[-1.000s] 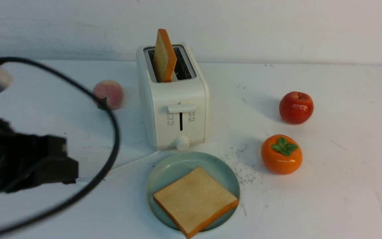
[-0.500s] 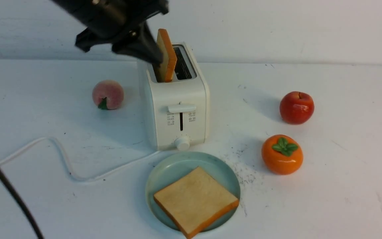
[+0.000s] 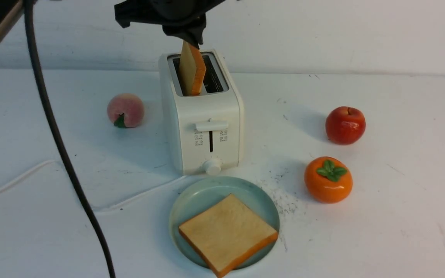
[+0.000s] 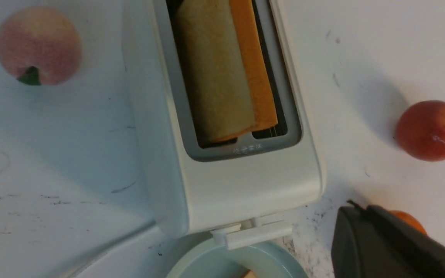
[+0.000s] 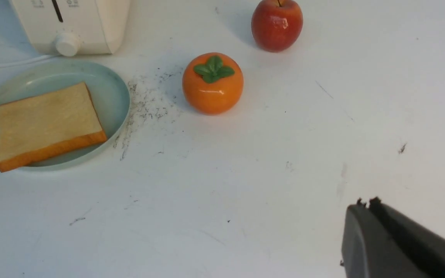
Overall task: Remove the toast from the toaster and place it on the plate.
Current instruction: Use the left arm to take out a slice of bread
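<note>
The white toaster point(image 3: 203, 127) stands mid-table with one slice of toast point(image 3: 191, 69) sticking up from its left slot, also seen from above as the toast point(image 4: 222, 73). A second slice point(image 3: 227, 233) lies flat on the pale blue-green plate point(image 3: 191, 197) in front of the toaster. My left gripper point(image 3: 192, 41) hangs shut right over the upright slice's top edge, nothing between its fingers; whether it touches the slice I cannot tell. In the left wrist view the left gripper point(image 4: 361, 207) shows its fingers pressed together. My right gripper point(image 5: 365, 202) is shut and empty over bare table, right of the plate point(image 5: 110, 88).
A peach point(image 3: 126, 110) sits left of the toaster. An apple point(image 3: 345, 125) and an orange persimmon point(image 3: 328, 179) sit to the right. The toaster's white cord point(image 3: 14, 179) runs across the left table, and a black cable point(image 3: 56, 135) hangs in front.
My left arm has swung up from low at the left to above the toaster, then shifted right until its tip stands over the upright toast. Toast and plate have not moved.
</note>
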`<state>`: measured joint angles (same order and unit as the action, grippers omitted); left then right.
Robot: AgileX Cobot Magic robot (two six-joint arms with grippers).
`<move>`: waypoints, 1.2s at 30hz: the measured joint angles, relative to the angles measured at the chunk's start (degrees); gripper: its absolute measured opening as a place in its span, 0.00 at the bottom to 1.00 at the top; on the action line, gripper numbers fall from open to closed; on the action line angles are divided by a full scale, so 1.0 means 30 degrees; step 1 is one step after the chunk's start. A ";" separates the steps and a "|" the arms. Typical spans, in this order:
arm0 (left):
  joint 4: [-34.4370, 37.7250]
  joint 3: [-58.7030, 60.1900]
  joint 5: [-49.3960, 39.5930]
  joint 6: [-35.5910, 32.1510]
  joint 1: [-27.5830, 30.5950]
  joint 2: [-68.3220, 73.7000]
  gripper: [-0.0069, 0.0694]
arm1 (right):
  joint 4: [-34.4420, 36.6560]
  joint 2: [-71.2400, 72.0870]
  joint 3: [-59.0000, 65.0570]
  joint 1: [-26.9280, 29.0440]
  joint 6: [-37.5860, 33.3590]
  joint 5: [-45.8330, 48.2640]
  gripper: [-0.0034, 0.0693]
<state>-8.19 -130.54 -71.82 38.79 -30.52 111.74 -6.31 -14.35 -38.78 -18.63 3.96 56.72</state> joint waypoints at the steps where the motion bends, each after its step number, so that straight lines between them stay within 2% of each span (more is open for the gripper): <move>1: -0.0402 0.0000 0.0000 0.0081 -0.0182 0.0296 0.15 | 0.0020 0.0000 0.0000 0.0000 0.0000 0.0000 0.04; 2: -0.0459 0.0000 0.0000 0.0081 -0.0202 0.0360 0.17 | 0.0020 0.0000 0.0000 0.0000 0.0000 0.0000 0.04; 6: -0.1121 0.0000 0.0000 0.0193 -0.0250 0.1174 0.37 | 0.0034 0.0000 0.0000 0.0000 0.0000 0.0000 0.05; 7: -0.1357 0.0000 0.0000 0.0208 -0.0250 0.1409 0.44 | 0.0058 0.0000 0.0000 0.0000 0.0000 0.0000 0.05; 14: -0.1508 0.0000 0.0187 0.0208 -0.0250 0.2263 0.69 | 0.0324 0.0000 0.0000 0.0000 0.0000 -0.0097 0.05; 25: -0.4323 0.0000 0.0387 0.0191 -0.0250 0.3196 0.72 | 0.0383 0.0000 0.0000 0.0000 0.0000 -0.0644 0.05; 36: -0.4407 0.0000 0.1738 0.0191 -0.0250 0.3450 0.72 | 0.0402 0.0000 0.0851 0.0000 0.0000 -0.1164 0.07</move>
<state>-21.41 -130.54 -66.61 39.36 -31.27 122.09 -5.10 -14.35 -36.23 -18.63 3.96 53.23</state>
